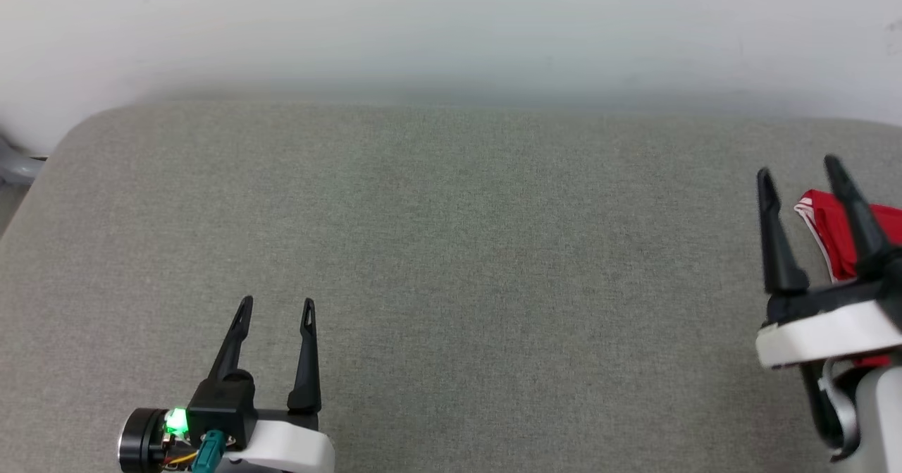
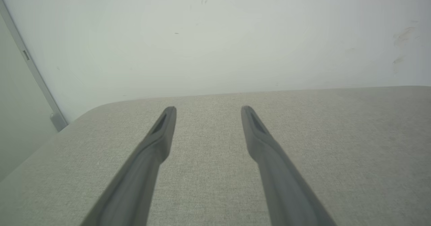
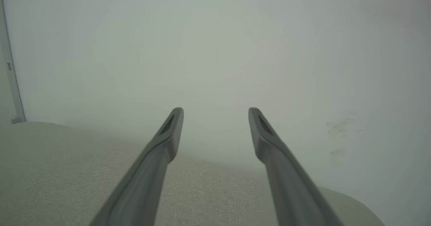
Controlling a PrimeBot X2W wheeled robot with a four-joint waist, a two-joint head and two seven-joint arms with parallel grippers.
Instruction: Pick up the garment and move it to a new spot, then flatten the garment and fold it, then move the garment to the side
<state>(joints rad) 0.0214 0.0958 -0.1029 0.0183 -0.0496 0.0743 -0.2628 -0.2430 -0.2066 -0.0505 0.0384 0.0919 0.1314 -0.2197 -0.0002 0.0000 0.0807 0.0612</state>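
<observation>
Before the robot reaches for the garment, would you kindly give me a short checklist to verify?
1. Left gripper open, nothing between its fingers: ok.
2. Right gripper open, nothing between its fingers: ok.
3. Garment located, at the head view's right edge: ok.
4. Whole garment in view: not ok, cut off by the frame and the right gripper.
5. Garment flat or bunched: cannot tell.
6. Room on the grey surface for a new spot: ok.

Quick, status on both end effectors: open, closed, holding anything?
Left end effector: open, holding nothing.
Right end effector: open, holding nothing; the garment lies beside it, not gripped.
</observation>
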